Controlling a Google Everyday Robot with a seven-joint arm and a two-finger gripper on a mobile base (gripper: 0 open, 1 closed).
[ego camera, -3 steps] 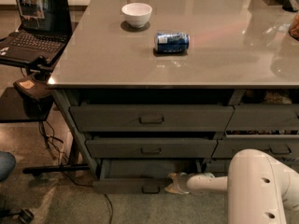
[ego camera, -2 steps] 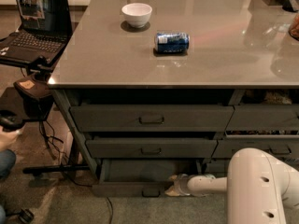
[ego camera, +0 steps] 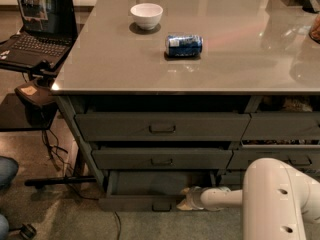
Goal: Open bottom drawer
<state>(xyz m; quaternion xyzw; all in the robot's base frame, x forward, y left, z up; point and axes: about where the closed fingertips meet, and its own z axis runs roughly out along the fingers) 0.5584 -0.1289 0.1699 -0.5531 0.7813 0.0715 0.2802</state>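
No readable text (blue can (ego camera: pixel 184 45) label illegible); gripper (ego camera: pixel 183 200) at bottom drawer (ego camera: pixel 135 203)

Glossy tabletop (ego camera: pixel 240 59); matt bottom drawer (ego camera: pixel 135 202); smooth end effector (ego camera: pixel 186 200) at it.

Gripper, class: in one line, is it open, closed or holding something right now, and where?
Gripper: open or closed cannot be told; it is at the front of the bottom drawer, just right of its handle.

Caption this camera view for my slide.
Robot's gripper at the partly open bottom drawer, beside its handle.
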